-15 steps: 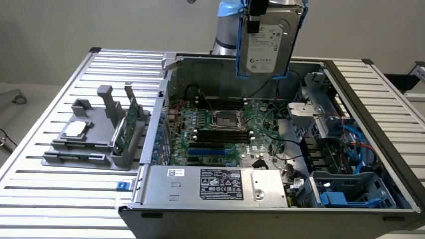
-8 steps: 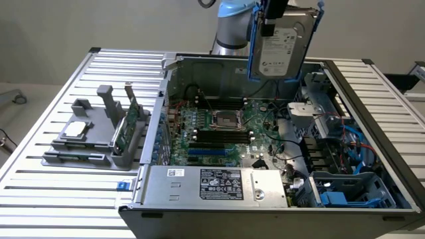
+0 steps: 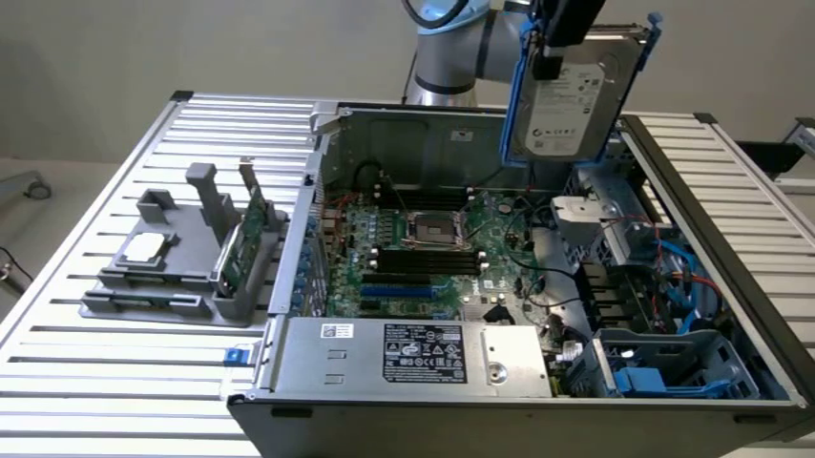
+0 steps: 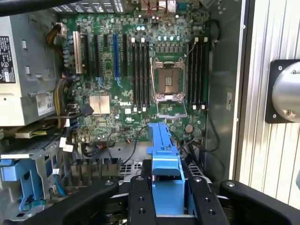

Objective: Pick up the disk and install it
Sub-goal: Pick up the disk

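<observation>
The disk [image 3: 575, 95] hangs upright in the air above the far right part of the open computer case [image 3: 510, 391], its white label facing the exterior camera and its blue bracket [image 3: 644, 76] along its edges. My gripper [image 3: 556, 43] is shut on the disk's upper end. In the wrist view the blue bracket [image 4: 164, 159] runs edge-on between my two black fingers [image 4: 140, 197], with my gripper [image 4: 165, 192] clamped on it. Below lies the motherboard [image 4: 140, 70].
A drive cage with blue rails [image 3: 675, 367] sits in the case's near corner at the exterior view's right. The grey power supply [image 3: 407, 353] lies along the front. A grey fixture [image 3: 166, 286] at the exterior view's left holds a green circuit card [image 3: 255, 239] and a small silver chip [image 3: 144, 248].
</observation>
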